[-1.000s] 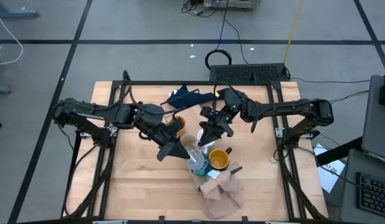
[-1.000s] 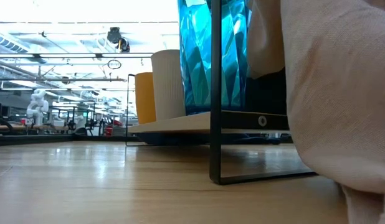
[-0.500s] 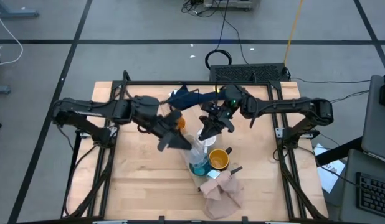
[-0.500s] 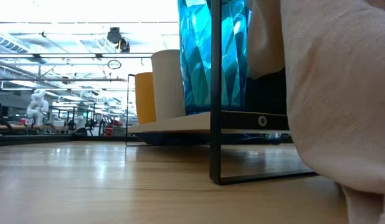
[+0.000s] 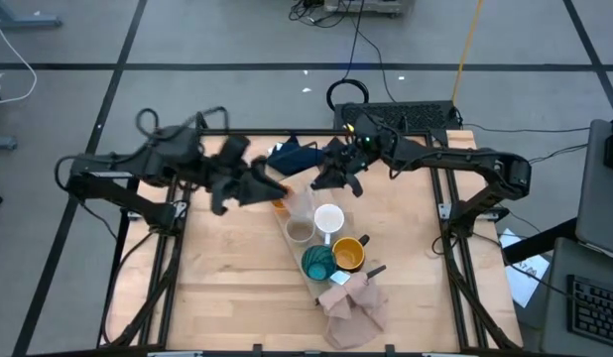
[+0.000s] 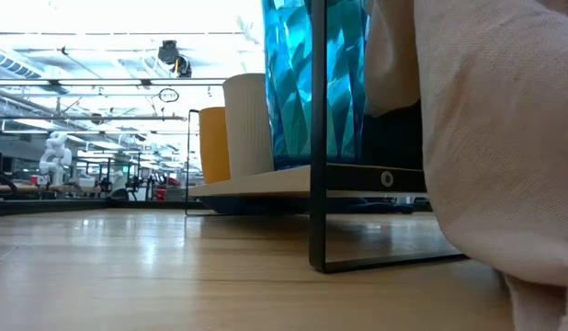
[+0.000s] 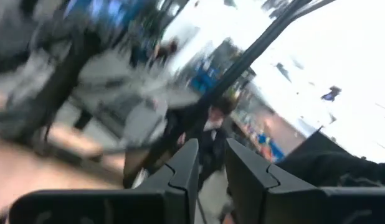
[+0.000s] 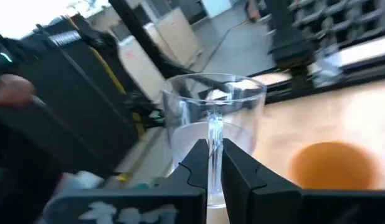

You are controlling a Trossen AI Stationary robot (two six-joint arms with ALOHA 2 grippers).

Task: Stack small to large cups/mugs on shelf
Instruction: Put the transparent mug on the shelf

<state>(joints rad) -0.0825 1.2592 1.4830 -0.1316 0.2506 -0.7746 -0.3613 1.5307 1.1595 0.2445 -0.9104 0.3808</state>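
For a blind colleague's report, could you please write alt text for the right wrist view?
The right gripper is shut on the handle of a clear glass cup, pinching it between the two dark fingers. Beside the glass stands an orange cup on the pale wooden shelf, with dark frames and a blurred room behind.

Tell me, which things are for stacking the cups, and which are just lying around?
For the job: teal cup, mustard mug, white mug, beige-grey cup, orange cup, clear glass pinched by the right gripper, wooden shelf, and the left gripper, open and empty.

Just lying about: dark blue cloth, pinkish-beige cloth.
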